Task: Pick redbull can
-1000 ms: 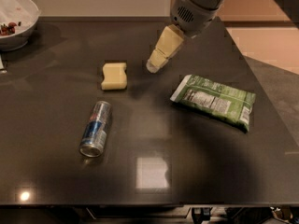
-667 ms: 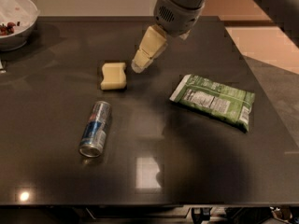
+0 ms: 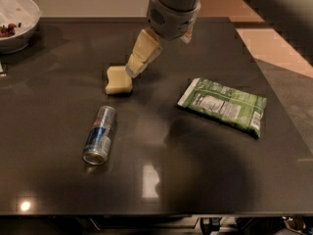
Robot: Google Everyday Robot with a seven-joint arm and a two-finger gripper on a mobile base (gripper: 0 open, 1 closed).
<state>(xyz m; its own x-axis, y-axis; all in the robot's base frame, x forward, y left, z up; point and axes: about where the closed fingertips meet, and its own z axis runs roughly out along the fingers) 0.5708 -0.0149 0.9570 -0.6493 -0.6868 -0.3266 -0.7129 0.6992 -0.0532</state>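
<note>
The redbull can [image 3: 100, 135] lies on its side on the dark table [image 3: 58, 82], left of centre, with one silver end toward the front edge. My gripper [image 3: 135, 68] hangs above the table just right of a yellow sponge [image 3: 118, 80], up and to the right of the can. Its cream-coloured fingers [image 3: 143, 52] point down and to the left. It holds nothing that I can see.
A green snack bag [image 3: 224, 105] lies flat on the right side of the table. A white bowl [image 3: 17, 21] with dark bits stands at the far left corner. The table's right edge borders a lighter floor.
My gripper has moved left, from over the table's middle back to just beside the yellow sponge. The can, sponge and bag have not moved.
</note>
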